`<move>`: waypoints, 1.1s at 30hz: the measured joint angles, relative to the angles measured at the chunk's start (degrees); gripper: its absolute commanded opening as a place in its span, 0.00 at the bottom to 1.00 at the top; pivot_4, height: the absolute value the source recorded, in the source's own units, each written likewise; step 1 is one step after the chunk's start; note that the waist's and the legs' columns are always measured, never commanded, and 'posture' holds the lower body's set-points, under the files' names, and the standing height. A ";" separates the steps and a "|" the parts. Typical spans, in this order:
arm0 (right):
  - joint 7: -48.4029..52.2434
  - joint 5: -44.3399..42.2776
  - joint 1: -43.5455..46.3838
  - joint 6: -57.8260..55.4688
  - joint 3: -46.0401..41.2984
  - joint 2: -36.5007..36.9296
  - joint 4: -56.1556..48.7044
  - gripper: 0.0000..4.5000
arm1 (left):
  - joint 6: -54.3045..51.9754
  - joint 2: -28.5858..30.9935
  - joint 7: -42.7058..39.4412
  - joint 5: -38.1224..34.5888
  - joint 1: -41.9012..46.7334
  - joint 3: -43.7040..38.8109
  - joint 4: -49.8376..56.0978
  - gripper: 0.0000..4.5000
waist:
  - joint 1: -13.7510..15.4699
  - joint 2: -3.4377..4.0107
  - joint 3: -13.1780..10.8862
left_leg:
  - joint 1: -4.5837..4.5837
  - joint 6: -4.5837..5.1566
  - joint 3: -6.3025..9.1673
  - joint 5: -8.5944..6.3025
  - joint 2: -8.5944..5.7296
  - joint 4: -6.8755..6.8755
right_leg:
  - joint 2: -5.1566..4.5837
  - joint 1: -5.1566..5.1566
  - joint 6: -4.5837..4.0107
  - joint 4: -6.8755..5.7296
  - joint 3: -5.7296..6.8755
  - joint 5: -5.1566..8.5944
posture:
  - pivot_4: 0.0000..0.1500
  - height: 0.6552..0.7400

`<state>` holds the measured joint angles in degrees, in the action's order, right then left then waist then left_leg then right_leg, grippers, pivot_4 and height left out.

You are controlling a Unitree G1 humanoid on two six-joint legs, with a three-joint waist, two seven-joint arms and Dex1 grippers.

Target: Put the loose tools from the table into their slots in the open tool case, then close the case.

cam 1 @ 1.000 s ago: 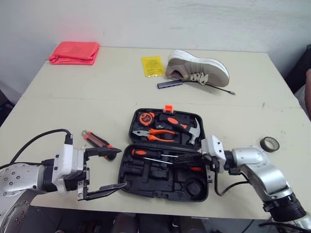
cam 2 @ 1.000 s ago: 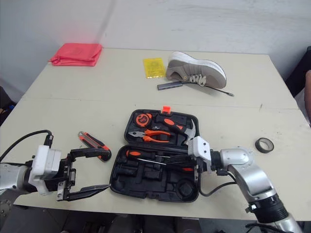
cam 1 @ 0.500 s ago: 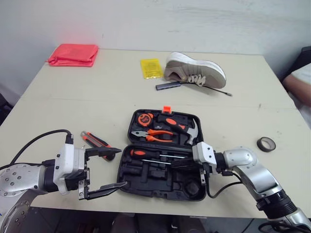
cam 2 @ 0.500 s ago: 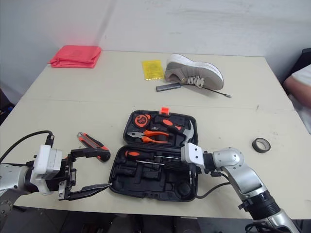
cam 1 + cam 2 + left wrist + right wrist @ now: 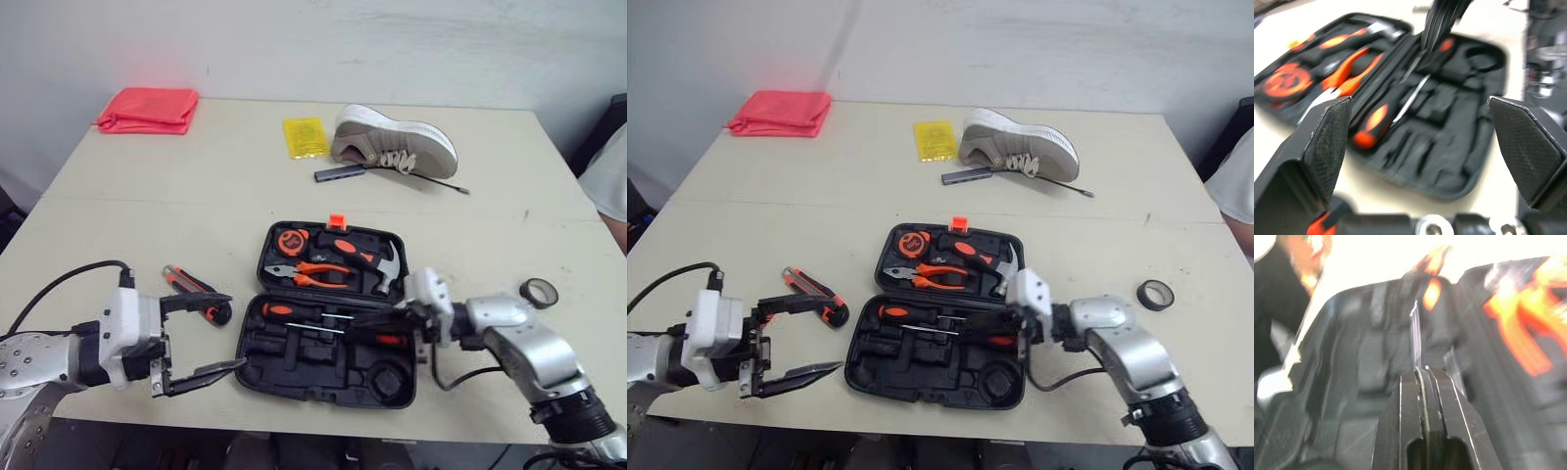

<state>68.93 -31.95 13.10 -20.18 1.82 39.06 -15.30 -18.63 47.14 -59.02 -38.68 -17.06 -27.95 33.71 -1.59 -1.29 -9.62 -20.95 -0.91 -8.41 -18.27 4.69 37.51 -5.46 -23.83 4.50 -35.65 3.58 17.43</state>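
Observation:
The black tool case (image 5: pixel 294 367) lies open mid-table. Its far half holds a tape measure (image 5: pixel 293 239), orange pliers (image 5: pixel 315 270) and a hammer (image 5: pixel 367 259). An orange-handled screwdriver (image 5: pixel 282 309) lies in the near half. An orange and black utility knife (image 5: pixel 194 291) lies loose on the table left of the case. My left gripper (image 5: pixel 235 331) is open beside the case's left end, close to the knife, its pads (image 5: pixel 1327 142) wide apart. My right gripper (image 5: pixel 357 316) is shut, its tips (image 5: pixel 1420 370) hovering low over the near half's slots, above a thin metal shaft (image 5: pixel 1414 330).
At the back of the table are a grey shoe (image 5: pixel 397 142), a yellow packet (image 5: pixel 307 134), a red cloth (image 5: pixel 149 108) and a small grey bar (image 5: pixel 341 172). A tape roll (image 5: pixel 540 291) lies to the right of the case. A person's white sleeve (image 5: pixel 609 176) shows at the right edge.
My right gripper reached further left into the case, then drew back toward the right. My left gripper eased slightly back, still open. The person at the right edge shifted.

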 measured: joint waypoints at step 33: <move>8.95 -7.87 -17.41 27.87 -28.56 3.68 16.74 0.99 | -0.45 -0.38 3.43 3.33 -13.86 -22.92 -23.08 1.00 | -1.53 0.01 -0.34 | 0.53 -0.48 -0.14 -0.20 0.25 -0.46 | 0.02 0.19 -0.13 0.02 -0.10 0.08 | 1.00 1.00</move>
<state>77.89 -39.82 -4.31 7.69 -26.75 42.74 1.44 -19.08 46.76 -55.58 -35.35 -30.92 -50.86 10.63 -3.12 -1.28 -9.97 -20.42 -1.39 -8.55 -18.46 4.94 37.05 -5.44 -23.64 4.37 -35.63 3.48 17.52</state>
